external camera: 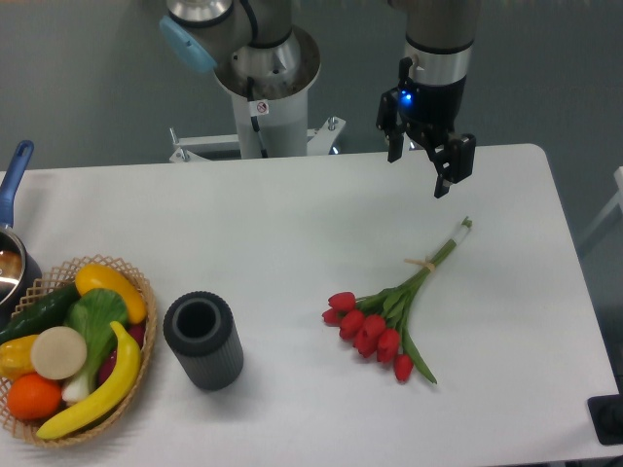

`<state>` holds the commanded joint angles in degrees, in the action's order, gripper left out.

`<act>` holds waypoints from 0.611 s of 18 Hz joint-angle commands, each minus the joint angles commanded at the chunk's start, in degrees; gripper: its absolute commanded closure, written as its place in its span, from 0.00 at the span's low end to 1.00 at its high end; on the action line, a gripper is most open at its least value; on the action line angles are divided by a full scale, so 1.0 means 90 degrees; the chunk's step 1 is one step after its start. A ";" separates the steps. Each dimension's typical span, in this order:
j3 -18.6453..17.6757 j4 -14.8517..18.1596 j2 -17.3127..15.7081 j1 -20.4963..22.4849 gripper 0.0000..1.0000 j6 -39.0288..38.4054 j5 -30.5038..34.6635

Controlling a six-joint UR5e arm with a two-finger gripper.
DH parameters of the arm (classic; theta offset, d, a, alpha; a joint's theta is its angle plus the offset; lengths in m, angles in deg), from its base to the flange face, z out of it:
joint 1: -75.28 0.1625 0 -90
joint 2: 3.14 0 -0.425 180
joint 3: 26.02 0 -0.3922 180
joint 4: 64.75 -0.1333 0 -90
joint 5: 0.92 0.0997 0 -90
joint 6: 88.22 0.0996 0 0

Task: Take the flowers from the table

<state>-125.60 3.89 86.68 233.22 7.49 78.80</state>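
The flowers point(384, 321) are a bunch of red tulips with green stems, tied by a thin tan band. They lie flat on the white table point(292, 224), right of centre, blooms toward the front and stem ends toward the back right. My gripper point(421, 167) hangs open and empty above the table's back right area. It is clearly above and behind the stem ends, apart from them.
A dark grey ribbed cylinder point(201, 341) stands upright at the front left of centre. A wicker basket point(73, 355) of fruit and vegetables sits at the front left corner. A pot with a blue handle point(12, 243) is at the left edge. The robot base point(263, 88) stands behind the table.
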 joint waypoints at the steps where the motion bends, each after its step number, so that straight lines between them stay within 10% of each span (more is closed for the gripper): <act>1: -0.0039 -0.0029 0.0000 0.0000 0.00 0.0000 -0.0059; 11: 0.0019 -0.0019 0.0039 -0.0010 0.00 -0.0797 -0.0341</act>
<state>-125.42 3.72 87.03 233.14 0.31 75.73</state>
